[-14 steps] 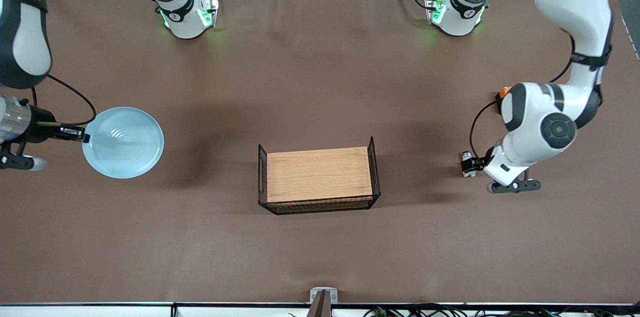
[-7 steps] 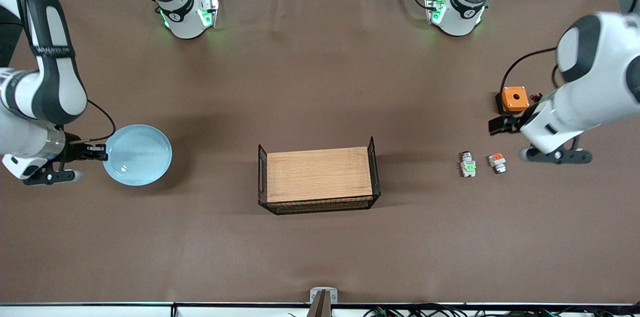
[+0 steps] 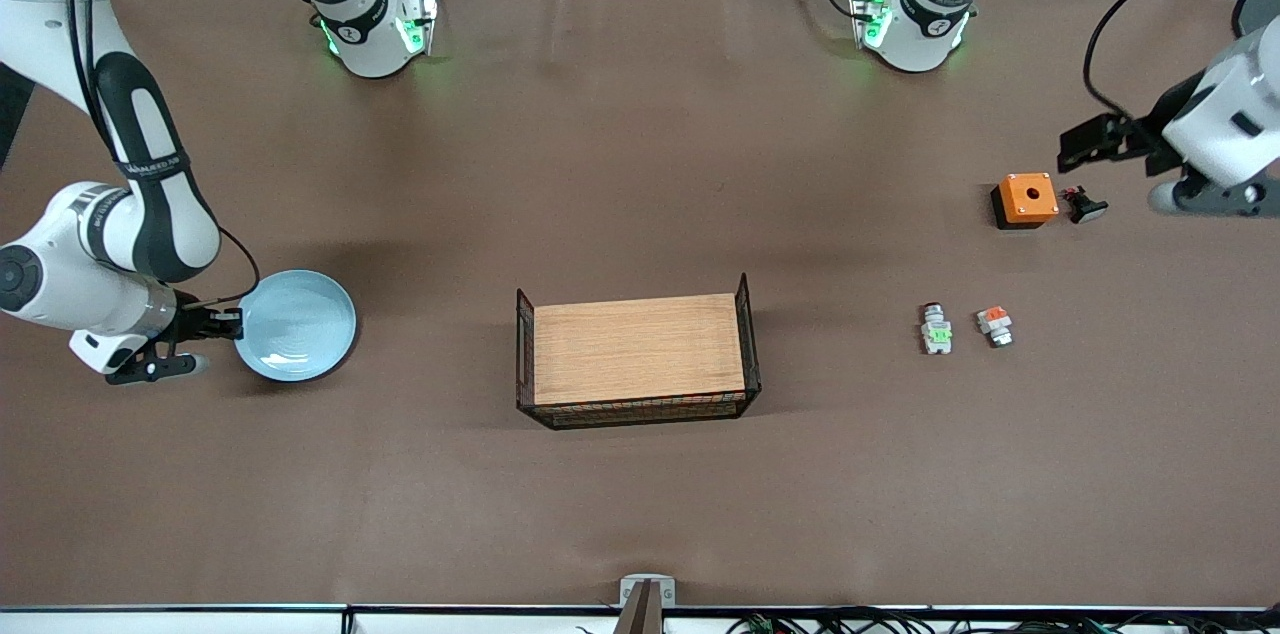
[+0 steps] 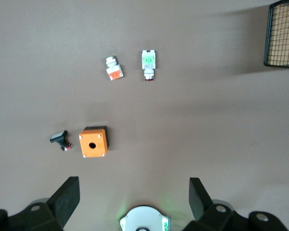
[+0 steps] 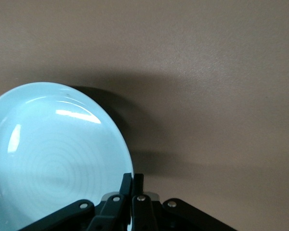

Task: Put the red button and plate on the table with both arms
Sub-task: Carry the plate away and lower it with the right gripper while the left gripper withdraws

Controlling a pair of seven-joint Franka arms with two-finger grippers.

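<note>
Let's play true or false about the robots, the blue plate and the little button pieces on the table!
1. The right gripper is pinching the rim of the plate. True.
2. The red button is inside the wooden tray. False: it lies on the table, beside the orange-block piece.
3. The left gripper is holding the red button. False: its fingers are open and hold nothing, up over the table near the orange box.
4. The wooden tray has nothing on it. True.
5. The orange box sits on the plate. False: it is on the table at the left arm's end.
</note>
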